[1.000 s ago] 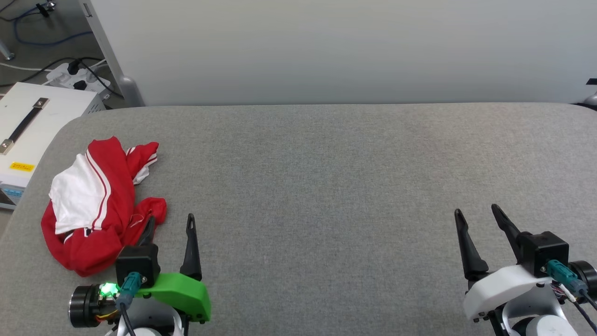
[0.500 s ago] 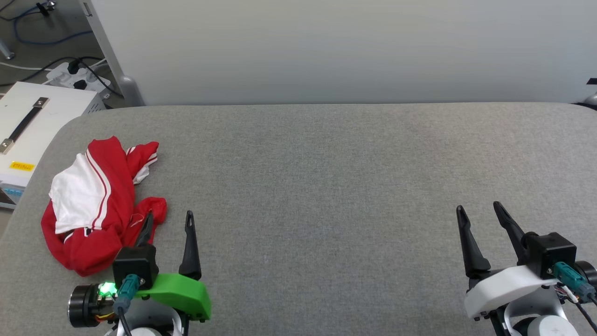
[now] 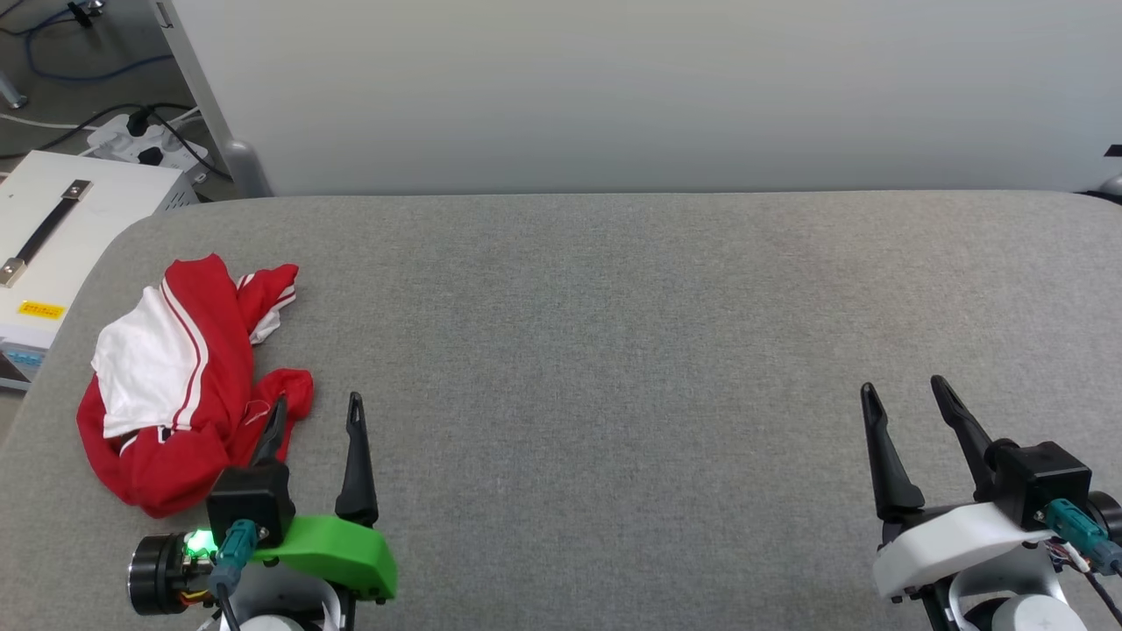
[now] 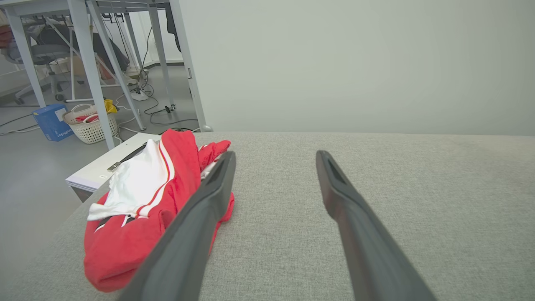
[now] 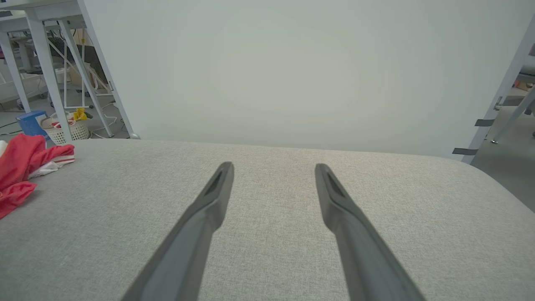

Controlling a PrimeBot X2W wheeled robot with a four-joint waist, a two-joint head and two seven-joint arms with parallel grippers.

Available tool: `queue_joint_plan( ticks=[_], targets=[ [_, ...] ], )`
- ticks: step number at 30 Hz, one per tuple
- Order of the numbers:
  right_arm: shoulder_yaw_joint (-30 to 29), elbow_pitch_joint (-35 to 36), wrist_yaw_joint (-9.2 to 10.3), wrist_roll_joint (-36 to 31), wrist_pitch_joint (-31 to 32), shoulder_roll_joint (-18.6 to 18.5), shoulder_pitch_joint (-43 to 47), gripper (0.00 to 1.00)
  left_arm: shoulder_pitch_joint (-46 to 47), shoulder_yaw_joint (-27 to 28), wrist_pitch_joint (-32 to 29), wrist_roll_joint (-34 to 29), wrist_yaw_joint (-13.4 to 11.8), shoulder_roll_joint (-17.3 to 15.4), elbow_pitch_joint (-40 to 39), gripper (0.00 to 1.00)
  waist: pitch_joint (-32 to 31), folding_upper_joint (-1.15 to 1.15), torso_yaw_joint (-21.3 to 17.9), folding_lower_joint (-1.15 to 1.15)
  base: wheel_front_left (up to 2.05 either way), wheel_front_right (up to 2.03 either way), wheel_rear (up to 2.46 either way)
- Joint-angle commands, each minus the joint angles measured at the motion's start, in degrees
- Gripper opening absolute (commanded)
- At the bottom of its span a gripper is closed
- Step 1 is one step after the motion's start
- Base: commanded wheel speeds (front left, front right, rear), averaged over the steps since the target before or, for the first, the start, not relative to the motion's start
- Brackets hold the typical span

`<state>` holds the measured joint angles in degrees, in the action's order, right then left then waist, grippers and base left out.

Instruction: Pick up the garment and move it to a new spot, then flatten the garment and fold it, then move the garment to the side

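1. A wide table covered in grey woven fabric [image 3: 614, 350] stretches across the head view, with a plain pale wall panel [image 3: 614, 88] standing behind its far edge.
2. The garment, a red jersey T-shirt with white sleeves and red-and-white striped trim [image 3: 175, 386], lies crumpled in a heap near the table's left end, about midway between front and back. A white sleeve panel faces upward on top of the heap.
3. The left gripper, two long dark fingers on a bright green mount [image 3: 317, 400], sits low at the front left. Its jaws are spread apart and hold nothing.
4. In the left wrist view, the left-hand finger [image 4: 209, 196] overlaps the right edge of the heap. Whether it touches the cloth cannot be told. The other finger is over bare table.
5. The right gripper, dark fingers on a white mount [image 3: 904, 386], is at the front right, well apart from the garment. It too is spread wide and empty, over bare grey fabric.
6. Left of the table stands a white box with a black strap handle [image 3: 53, 219]. Behind it, a white power strip with black cables [image 3: 140, 140] lies on the floor.
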<state>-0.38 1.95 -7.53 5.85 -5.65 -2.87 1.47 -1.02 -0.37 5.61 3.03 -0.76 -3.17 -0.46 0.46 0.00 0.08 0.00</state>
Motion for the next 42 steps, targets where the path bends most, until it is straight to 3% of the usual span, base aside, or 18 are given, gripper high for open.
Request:
queue_joint_plan(
  ticks=[1, 32, 42],
  targets=[
    [0.01, 0.54, 0.02, 0.71, -0.63, -0.01, 0.72, 1.0, 0.08, -0.07, 0.56, 0.47, -0.43, 0.12, -0.02, 1.0, 0.02, 0.0, 0.01, 0.0, 0.0, 0.0, 0.0],
    [0.13, 0.46, 0.03, 1.1, -4.26, -0.01, 2.08, 1.0, -0.1, -0.75, 4.24, 0.96, -1.49, 0.19, 1.2, 1.0, 0.86, 0.0, 0.61, 0.0, 0.0, 0.0, 0.0],
    [0.54, 0.7, 0.03, 0.9, -5.45, -0.01, 2.51, 1.0, 0.16, -0.18, 5.45, 1.33, -2.2, 0.22, 1.57, 1.0, 1.13, 0.0, 3.54, 0.0, 0.0, 0.0, 0.0]
  ],
)
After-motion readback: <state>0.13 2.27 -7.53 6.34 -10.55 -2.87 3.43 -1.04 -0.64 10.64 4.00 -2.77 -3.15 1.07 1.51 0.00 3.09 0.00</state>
